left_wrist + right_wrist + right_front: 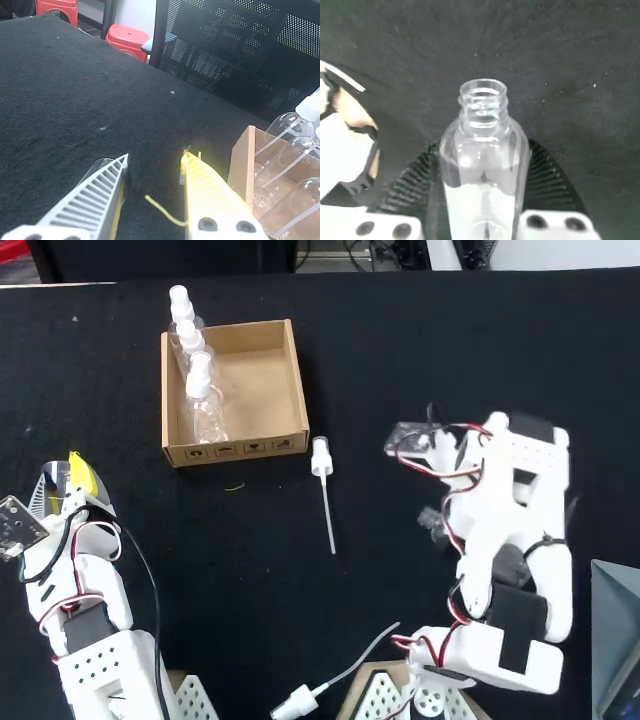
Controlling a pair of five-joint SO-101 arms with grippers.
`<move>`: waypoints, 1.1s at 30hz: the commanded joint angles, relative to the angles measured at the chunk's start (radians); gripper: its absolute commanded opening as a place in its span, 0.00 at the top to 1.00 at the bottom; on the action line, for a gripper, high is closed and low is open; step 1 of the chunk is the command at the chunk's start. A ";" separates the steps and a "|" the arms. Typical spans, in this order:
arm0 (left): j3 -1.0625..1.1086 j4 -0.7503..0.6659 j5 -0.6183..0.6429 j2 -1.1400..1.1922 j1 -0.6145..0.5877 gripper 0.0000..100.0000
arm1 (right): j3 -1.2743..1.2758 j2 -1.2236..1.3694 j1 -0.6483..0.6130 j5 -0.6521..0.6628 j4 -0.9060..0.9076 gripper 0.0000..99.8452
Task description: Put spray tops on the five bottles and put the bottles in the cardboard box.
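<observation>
1. Right gripper point(484, 152), with black ribbed jaws, is clenched on a clear plastic bottle point(482, 125) whose threaded neck is open and uncapped. The pair sits over the right half of the black table point(450, 340).
2. Left gripper point(155, 160) has one white finger and one yellow, spread apart with nothing between them. It is close to the table's left edge, on the near side of the box.
3. Shallow brown cardboard box point(285, 380) sits toward the far left corner. Three clear bottles with white spray heads point(205, 410) lie in a row along its left wall.
4. Loose white spray top with a long thin tube point(322, 465) lies just off the box's near right corner.
5. Second white spray top point(298, 703) lies at the near edge, between the arm bases.
</observation>
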 commanded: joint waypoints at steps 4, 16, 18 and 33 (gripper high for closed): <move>0.022 -0.020 -0.003 -0.006 0.013 0.85 | -0.117 -0.099 -0.101 -0.180 0.081 0.88; 0.022 -0.020 -0.003 -0.006 0.012 0.85 | -0.114 -0.323 -0.227 -0.451 0.075 0.88; 0.022 -0.020 -0.003 -0.006 0.012 0.85 | -0.114 -0.321 -0.238 -0.471 0.068 0.88; 0.022 -0.020 -0.003 -0.006 0.012 0.85 | -0.114 -0.329 -0.413 -0.802 -0.138 0.88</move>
